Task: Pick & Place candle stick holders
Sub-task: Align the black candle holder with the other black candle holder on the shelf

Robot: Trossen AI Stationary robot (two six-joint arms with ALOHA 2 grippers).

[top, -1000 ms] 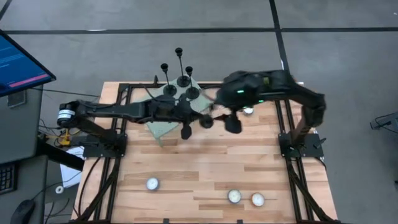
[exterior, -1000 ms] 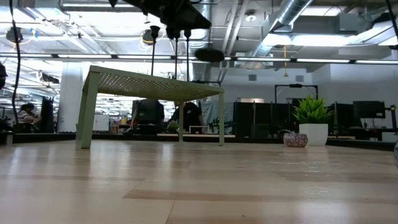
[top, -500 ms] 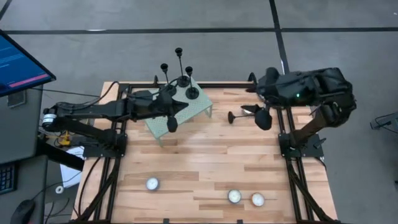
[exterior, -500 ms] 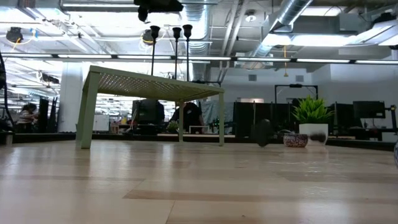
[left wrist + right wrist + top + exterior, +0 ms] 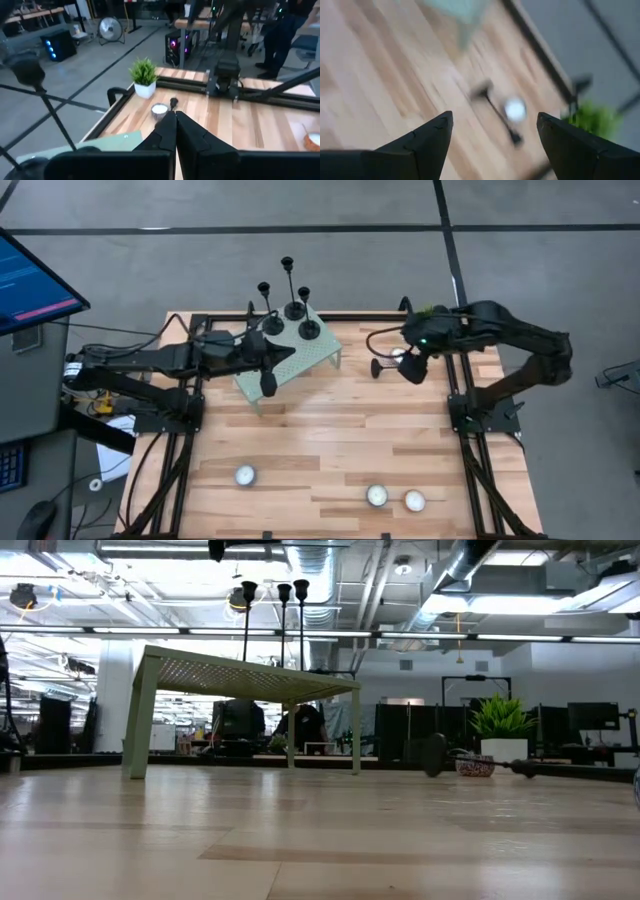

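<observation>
While three candle stick holders (image 5: 288, 288) stand upright on the green stand (image 5: 300, 355), I see a fourth holder (image 5: 392, 366) lying on its side on the table (image 5: 330, 450) below my right gripper (image 5: 412, 360), jaws wide and empty. My left gripper (image 5: 268, 370) hangs over the stand, pinched closed on nothing.
</observation>
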